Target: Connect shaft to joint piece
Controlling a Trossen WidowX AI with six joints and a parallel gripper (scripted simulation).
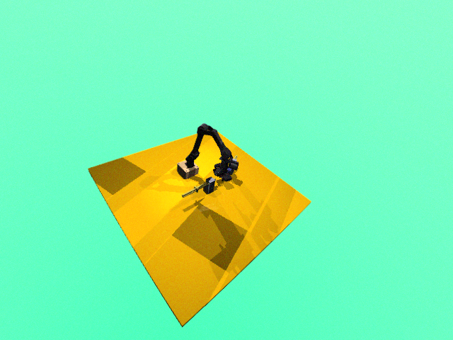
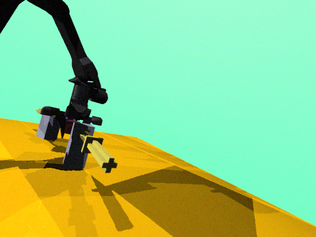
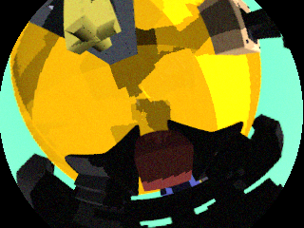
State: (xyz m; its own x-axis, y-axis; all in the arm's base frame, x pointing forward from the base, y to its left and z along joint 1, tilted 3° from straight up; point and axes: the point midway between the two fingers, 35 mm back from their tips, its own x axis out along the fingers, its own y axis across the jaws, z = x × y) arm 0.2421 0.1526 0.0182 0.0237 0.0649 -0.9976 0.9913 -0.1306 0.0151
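The dark red joint piece (image 2: 68, 128) (image 3: 163, 159) sits beside its blue hinge part (image 3: 173, 191). My gripper (image 3: 153, 127) is shut on the joint piece, one finger on each side. The pale yellow second shaft (image 1: 189, 193) (image 2: 100, 153) (image 3: 92, 14), cross-shaped with a square collar, runs through the second block (image 1: 209, 186) (image 2: 76, 150) (image 3: 125, 30). Its near end stands short of the joint piece in the wrist view. The first block (image 2: 43, 127) stands behind my gripper, with a yellow shaft tip (image 2: 38, 110) showing past it. The fingers hide part of the joint piece; its exact aim cannot be told.
The arm's tan base (image 1: 187, 170) (image 3: 220, 28) stands on the yellow table (image 1: 164, 285) (image 2: 15, 188). The second block stands close beside my gripper, and the first block is close on its other side. Dark shadows lie across the table.
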